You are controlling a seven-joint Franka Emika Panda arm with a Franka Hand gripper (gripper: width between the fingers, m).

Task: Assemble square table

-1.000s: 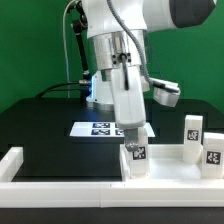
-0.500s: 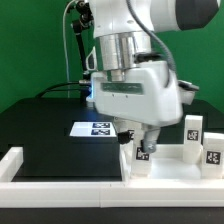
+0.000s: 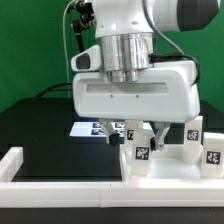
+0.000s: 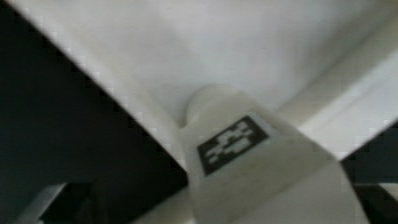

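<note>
You see the gripper point(image 3: 140, 131) open around a white leg point(image 3: 138, 152) above the black table point(image 3: 45, 130); green wall point(image 3: 30, 40) behind

A green wall point(image 3: 30, 45) is seen behind everything, evenly coloured and plainly lit. In front of it a black table point(image 3: 45, 125) is laid out, its surface matte and dark. A black cable point(image 3: 72, 45) is seen against the green wall, dropping towards the far edge of the black table. The marker board point(image 3: 98, 128) lies flat on the black table, near its middle, partly hidden from the exterior view. Long white border bars point(image 3: 60, 188) are set along the near edge of the black table, with one short raised end point(image 3: 12, 160) at the exterior view's left. Soft, even light falls on the black table, and little shadow is cast.
</note>
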